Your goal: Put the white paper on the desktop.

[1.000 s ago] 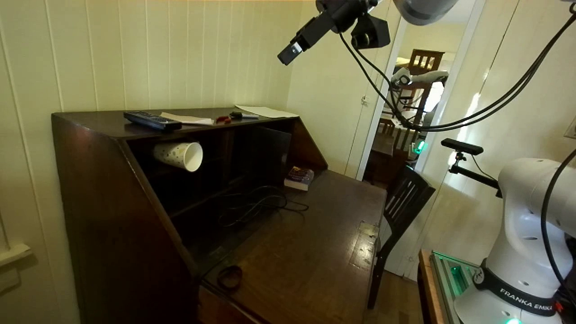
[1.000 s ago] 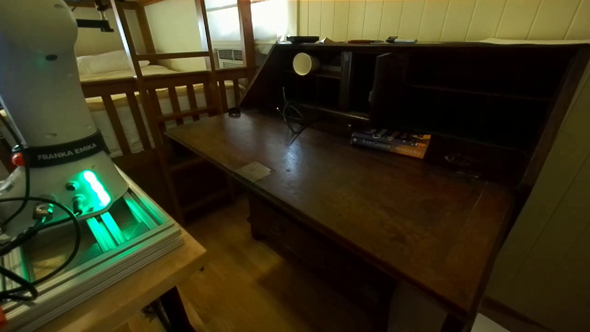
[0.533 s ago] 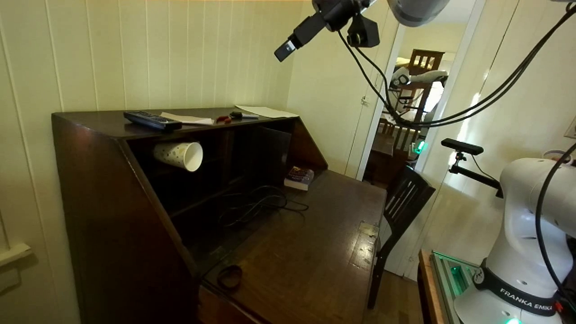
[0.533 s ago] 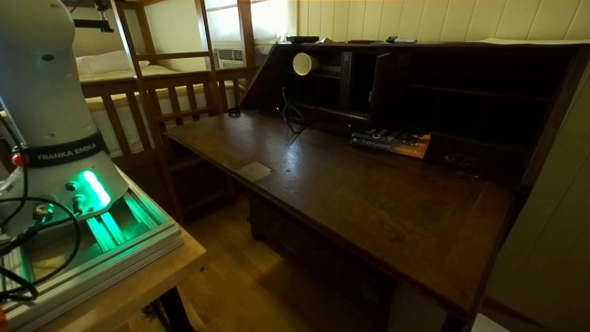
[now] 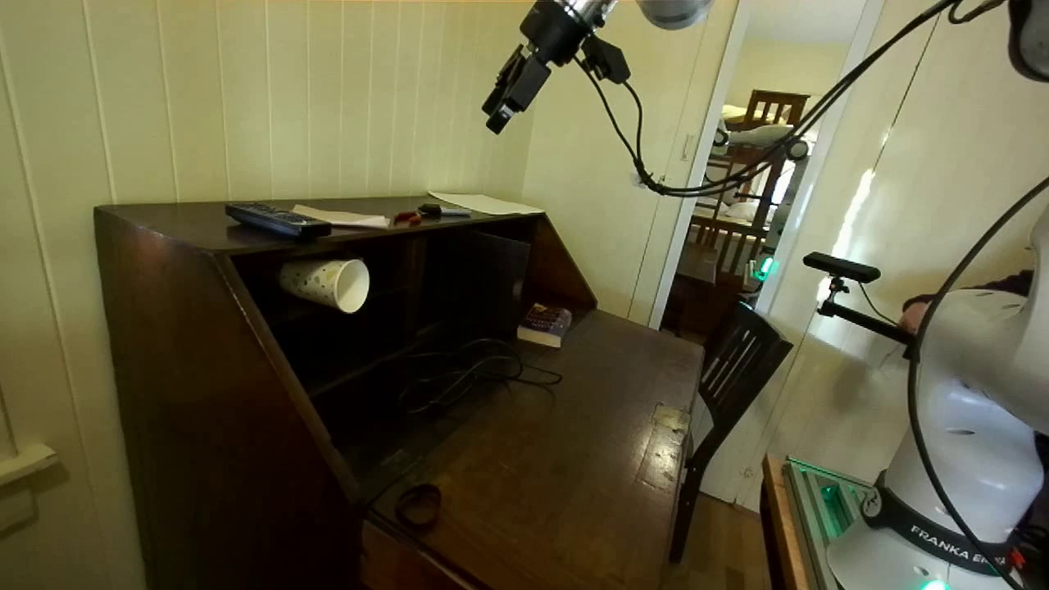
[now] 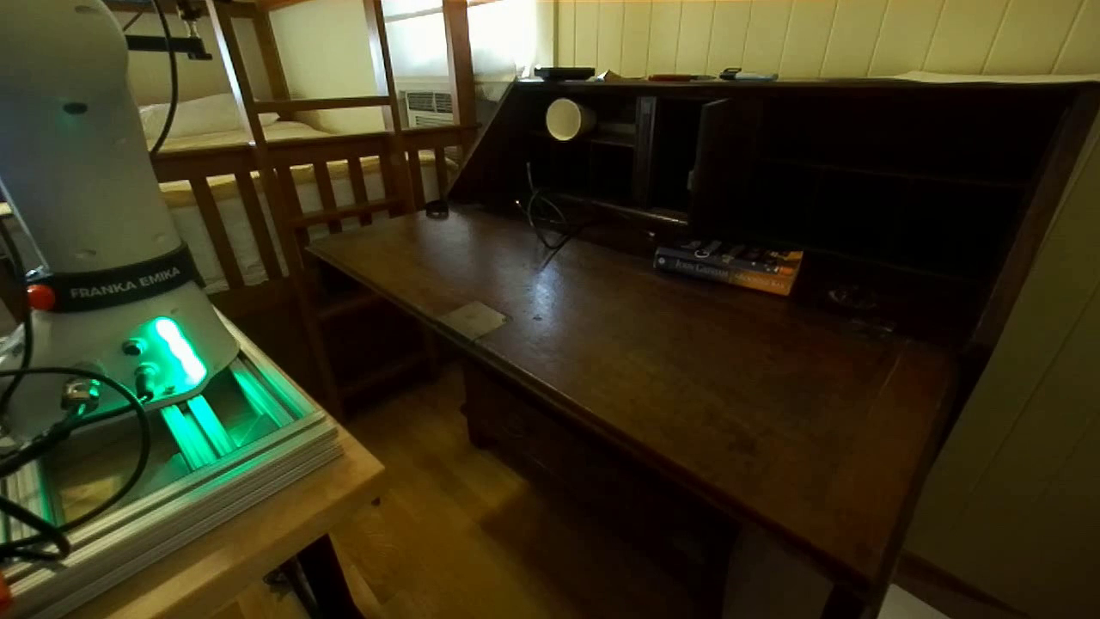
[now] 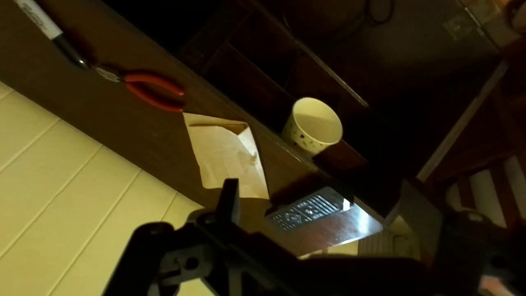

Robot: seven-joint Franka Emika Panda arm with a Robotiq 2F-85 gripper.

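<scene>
White paper (image 7: 224, 160) lies atop the bureau (image 7: 139, 131) — jaws spread, higher up.

On the shelf (image 7: 123, 119), the paper (image 7: 226, 158) lies between the remote (image 7: 308, 209) and the pliers (image 7: 144, 78); a book (image 6: 726, 268) lies on the table (image 6: 653, 352).

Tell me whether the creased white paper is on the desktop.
No: in the wrist view, the white paper lies on the top shelf, between the red-handled pliers and the remote.

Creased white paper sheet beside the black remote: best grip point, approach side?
Likely the folded corner of the creased white paper sheet, toward the red-handled pliers, coming from above: a shadowed gap there suggests raised layers to pinch; the remainder looks flatter.
</scene>
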